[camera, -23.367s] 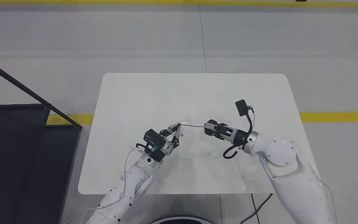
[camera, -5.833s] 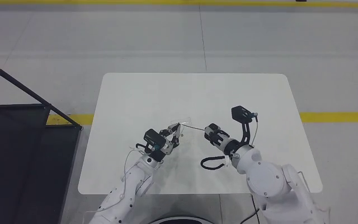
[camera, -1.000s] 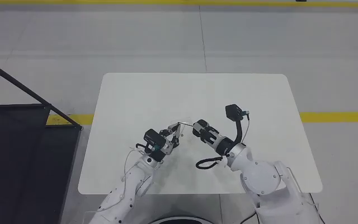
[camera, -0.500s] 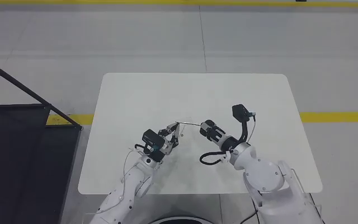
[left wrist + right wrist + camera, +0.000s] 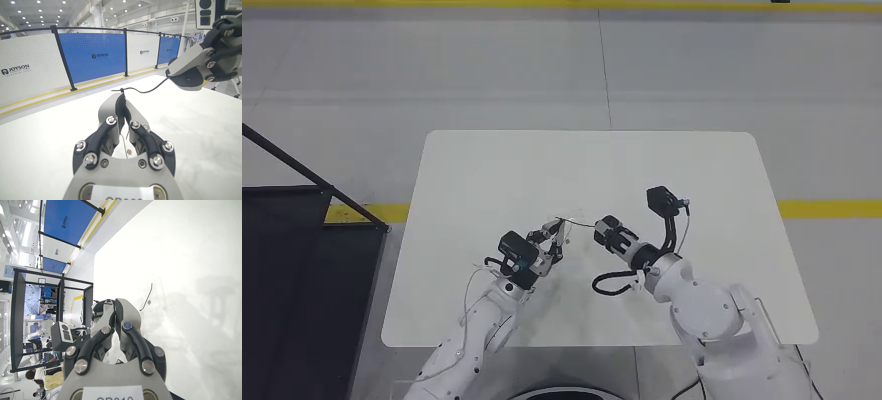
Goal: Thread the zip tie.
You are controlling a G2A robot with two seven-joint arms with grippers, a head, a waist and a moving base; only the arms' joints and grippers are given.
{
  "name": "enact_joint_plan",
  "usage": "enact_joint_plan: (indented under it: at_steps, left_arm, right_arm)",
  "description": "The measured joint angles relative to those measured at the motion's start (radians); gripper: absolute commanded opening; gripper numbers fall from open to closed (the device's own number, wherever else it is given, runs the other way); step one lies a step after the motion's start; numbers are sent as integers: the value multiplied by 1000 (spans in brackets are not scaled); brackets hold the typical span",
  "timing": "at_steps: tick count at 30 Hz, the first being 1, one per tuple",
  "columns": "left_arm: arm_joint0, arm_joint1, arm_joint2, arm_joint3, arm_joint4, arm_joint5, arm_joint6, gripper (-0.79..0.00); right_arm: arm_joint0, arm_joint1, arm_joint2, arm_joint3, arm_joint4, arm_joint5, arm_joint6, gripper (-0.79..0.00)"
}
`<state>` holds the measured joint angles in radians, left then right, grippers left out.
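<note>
Above a white tabletop, left tool and right tool both pinch a black zip tie strung between them.

A white table stands on a pale grey floor. A yellow stripe crosses the floor from the table's 3 to 9 o'clock. A black-framed dark panel sits at 8 o'clock. Blue and white partition panels stand under rows of ceiling lights.

I am working in an industrial robotics hall: perforated partition panels are fencing my white table, yellow floor lines running past (rows of ceiling lights overhead).
</note>
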<state>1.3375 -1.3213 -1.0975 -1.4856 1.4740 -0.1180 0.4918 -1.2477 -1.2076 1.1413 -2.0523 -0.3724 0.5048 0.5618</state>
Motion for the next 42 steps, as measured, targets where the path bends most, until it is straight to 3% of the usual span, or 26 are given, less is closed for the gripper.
enact_joint_plan:
  at_steps: [6,19,27,30,38,42]
  left_arm:
    - [3,0,-1,-2,8,-5,-1,-785]
    - [6,-1,-6,-1,13,-13,-6,-785]
    - [4,-1,-2,0,23,-21,-13,-785]
    - [3,-2,-1,1,25,-23,-15,-785]
    - [7,-2,-4,0,25,-21,6,-785]
    - [8,-2,-6,0,26,-21,6,-785]
  right_arm:
    - [-11,0,-4,-9,-4,-39,-6,-785]
    - [-95,6,47,-25,70,-296,-51,-785]
    - [-97,4,44,-4,87,-349,-67,-785]
    - [-92,4,44,4,79,-338,-56,-785]
    - [-18,-7,1,42,47,-167,-35,-785]
    - [-24,-10,7,38,96,-245,-68,-785]
